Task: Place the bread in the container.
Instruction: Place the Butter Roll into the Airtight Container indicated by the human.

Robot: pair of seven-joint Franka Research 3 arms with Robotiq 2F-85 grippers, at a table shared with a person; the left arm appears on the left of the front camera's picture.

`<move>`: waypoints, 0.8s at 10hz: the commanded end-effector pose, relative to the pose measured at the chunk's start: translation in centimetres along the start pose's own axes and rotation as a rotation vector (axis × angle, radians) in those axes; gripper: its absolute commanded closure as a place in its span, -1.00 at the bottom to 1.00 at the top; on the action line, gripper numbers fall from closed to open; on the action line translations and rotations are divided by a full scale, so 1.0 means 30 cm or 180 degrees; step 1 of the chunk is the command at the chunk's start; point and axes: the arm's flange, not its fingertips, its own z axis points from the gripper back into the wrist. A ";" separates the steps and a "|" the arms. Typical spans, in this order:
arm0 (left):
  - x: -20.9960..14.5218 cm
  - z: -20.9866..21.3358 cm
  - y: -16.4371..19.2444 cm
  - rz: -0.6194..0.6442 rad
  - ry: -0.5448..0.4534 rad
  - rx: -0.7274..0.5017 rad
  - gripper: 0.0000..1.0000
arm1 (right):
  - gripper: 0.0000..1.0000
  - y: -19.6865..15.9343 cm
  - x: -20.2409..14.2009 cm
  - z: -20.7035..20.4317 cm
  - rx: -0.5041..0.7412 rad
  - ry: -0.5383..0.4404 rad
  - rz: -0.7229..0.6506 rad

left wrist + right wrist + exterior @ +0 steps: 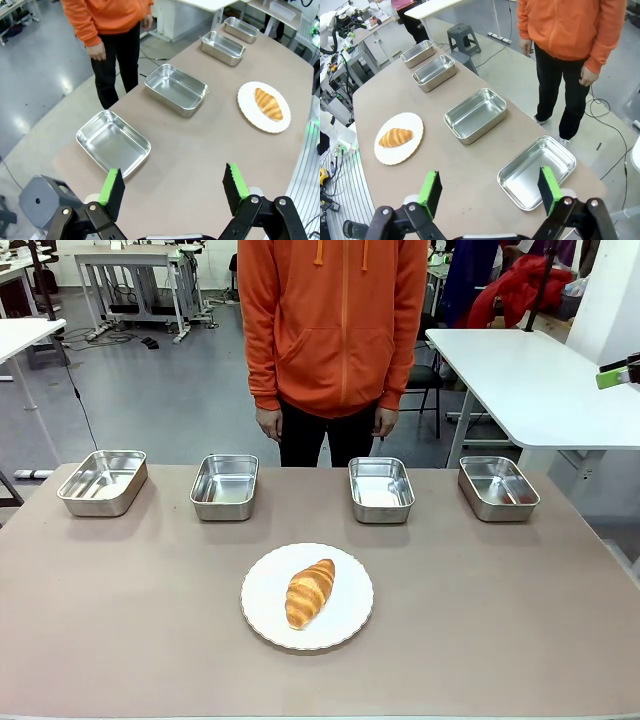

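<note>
Left gripper (pixel 172 181) hangs above the table's left end. Its jaws are spread wide, the green pads (pixel 110 185) face each other, and nothing is between them. Just beyond its fingers lies the leftmost tray (pixel 112 144), flat on the surface.

Right gripper (pixel 489 182) hangs above the opposite end, spread equally wide and holding nothing. The rightmost tray (pixel 536 172) lies below and just past it, one corner hidden behind a pad.

Four steel trays stand in a row along the far side of the table (pixel 120 630), well apart from one another. The inner left tray (pixel 224 486) and inner right tray (pixel 381 489) complete the row. All four look alike and are bare inside. Which one serves as the container cannot be told.

Bread (pixel 310 592) lies on a round white plate (pixel 262 612) at the table's middle, on the near side of the row. It sits wholly within the rim, its long axis slanting toward the far side, and is apart from every tray.

Person (pixel 340 330) in an orange hooded top stands at the far edge, behind the gap between the inner trays, arms down and hands off the table.
</note>
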 end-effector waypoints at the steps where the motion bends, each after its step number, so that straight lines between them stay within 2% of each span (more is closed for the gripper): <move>1: 0.002 0.001 -0.005 -0.0067 -0.0051 -0.0014 -1.00 | -1.00 -0.004 0.006 -0.004 -0.0026 -0.0029 0.0014; 8: 0.002 0.001 -0.005 -0.0067 -0.0051 -0.0014 -1.00 | -1.00 -0.004 0.006 -0.004 -0.0026 -0.0029 0.0014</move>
